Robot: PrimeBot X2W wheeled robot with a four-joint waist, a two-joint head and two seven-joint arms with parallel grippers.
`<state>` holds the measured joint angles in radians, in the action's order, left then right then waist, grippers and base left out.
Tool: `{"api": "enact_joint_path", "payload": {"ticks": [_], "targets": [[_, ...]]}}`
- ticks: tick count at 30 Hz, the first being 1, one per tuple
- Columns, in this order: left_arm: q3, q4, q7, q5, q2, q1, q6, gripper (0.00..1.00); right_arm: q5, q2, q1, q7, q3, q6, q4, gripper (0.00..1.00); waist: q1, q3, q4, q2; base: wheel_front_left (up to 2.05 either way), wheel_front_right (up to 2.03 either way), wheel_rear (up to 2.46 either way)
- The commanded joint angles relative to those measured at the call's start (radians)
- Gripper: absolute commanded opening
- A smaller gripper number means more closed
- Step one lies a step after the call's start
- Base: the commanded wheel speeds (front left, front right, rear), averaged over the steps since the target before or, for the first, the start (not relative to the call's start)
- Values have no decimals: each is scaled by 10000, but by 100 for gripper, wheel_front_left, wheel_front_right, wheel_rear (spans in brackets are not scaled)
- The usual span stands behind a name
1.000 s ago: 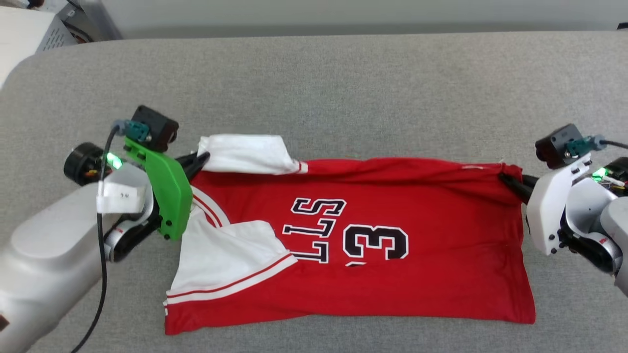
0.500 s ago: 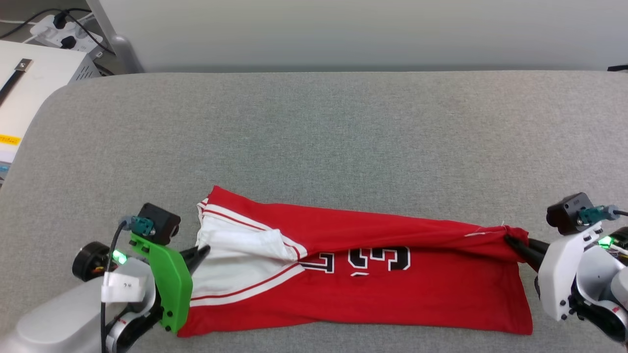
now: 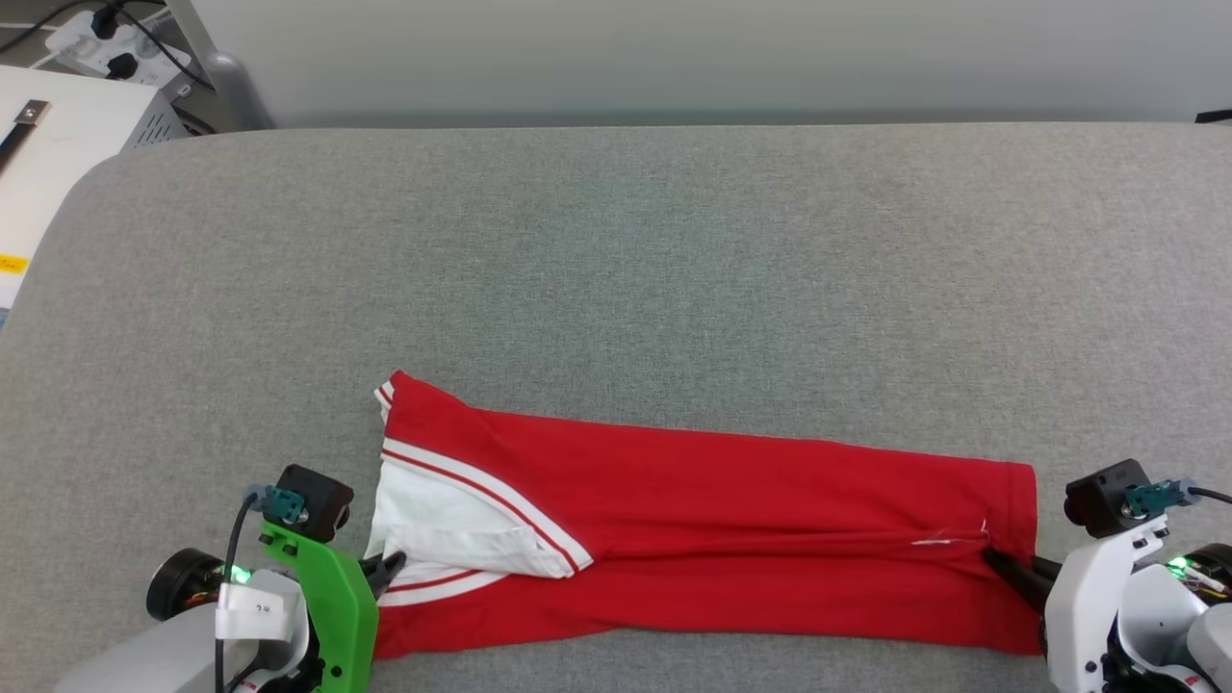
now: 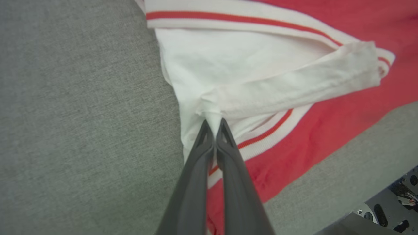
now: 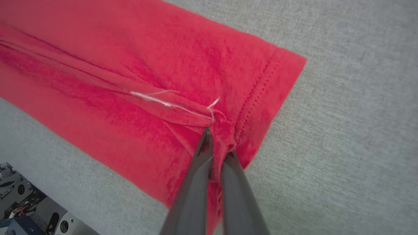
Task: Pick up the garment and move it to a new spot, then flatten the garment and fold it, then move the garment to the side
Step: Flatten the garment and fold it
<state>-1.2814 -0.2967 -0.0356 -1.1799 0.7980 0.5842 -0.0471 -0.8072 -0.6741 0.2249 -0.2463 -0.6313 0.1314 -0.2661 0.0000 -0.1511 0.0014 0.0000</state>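
The red garment lies folded lengthwise into a long band near the front of the grey surface, its letters and number hidden inside the fold. White sleeve cloth shows at its left end. My left gripper is shut on that white sleeve; in the left wrist view its fingers pinch a bunch of white fabric. At the right end, my right gripper is shut on the hem corner, and in the right wrist view the red cloth is gathered between its fingertips.
The grey padded surface stretches wide behind the garment. A white box with cables stands off its far left corner. A pale wall runs along the back edge.
Both grippers pulled the garment's far edge toward me over the near half, folding it and hiding the letters and number. The head camera also shifted, showing more of the surface behind.
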Motion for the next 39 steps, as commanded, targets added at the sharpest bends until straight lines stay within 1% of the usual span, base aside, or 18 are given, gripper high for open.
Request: {"api": "enact_joint_path", "payload": {"ticks": [1,2,5,8,10,14,18,19,21,23,25,28,32,36,39], "targets": [[28,-172,135,44,-89,-129,-16,35,22,128,-139,65,190,-7,-52,67,0,-2,13,0,0,0,0],[53,-234,257,121,-112,-99,-65,100,-10,196,-162,110,276,-7,-23,100,0,15,19,0,0,0,0],[108,-267,658,413,-106,-46,-255,100,-138,286,-281,249,598,-7,265,100,0,204,44,0,0,0,0],[346,-80,1349,603,-42,-64,-611,100,-519,228,-516,287,1026,-7,796,100,0,425,77,0,0,0,0],[554,136,1875,658,11,-158,-918,100,-808,103,-727,282,1441,-7,1220,100,0,584,100,0,0,0,0],[1021,555,2677,973,153,-333,-1760,100,-1144,-250,-1166,61,2379,-7,1875,100,0,742,134,0,0,0,0],[2019,1052,2954,1413,159,-691,-2686,100,-1354,-469,-1665,-575,3330,-7,2007,100,0,756,187,0,0,0,0],[2478,1254,2962,1659,110,-825,-2890,100,-1498,-475,-1817,-884,3579,-7,1936,100,0,732,218,0,0,0,0],[3399,1600,2967,2217,-11,-1195,-3179,100,-1775,-433,-2032,-1428,3979,-7,1804,100,0,680,274,0,0,0,0],[4164,1828,2969,2815,-100,-1695,-3353,100,-2122,-266,-2148,-1912,4285,-7,1666,100,0,617,302,0,0,0,0],[4953,1988,2970,3335,-261,-2182,-3469,100,-2419,-76,-2174,-2313,4480,-7,1488,100,0,543,333,0,0,0,0],[5973,2093,2971,4128,-593,-2858,-3492,100,-2690,240,-2024,-2747,4632,-7,1158,100,0,415,426,0,0,0,0],[7277,2125,2972,5058,-1211,-3564,-3434,100,-2725,536,-1740,-3056,4643,-7,910,100,0,268,592,0,0,0,0],[8328,2137,2972,5980,-1908,-4192,-3171,100,-2627,757,-1536,-3279,4543,-7,708,100,0,132,761,0,0,0,0],[8938,2147,2972,6693,-2476,-4514,-2840,100,-2527,902,-1380,-3418,4412,-7,453,100,0,0,895,0,0,0,0]]}}
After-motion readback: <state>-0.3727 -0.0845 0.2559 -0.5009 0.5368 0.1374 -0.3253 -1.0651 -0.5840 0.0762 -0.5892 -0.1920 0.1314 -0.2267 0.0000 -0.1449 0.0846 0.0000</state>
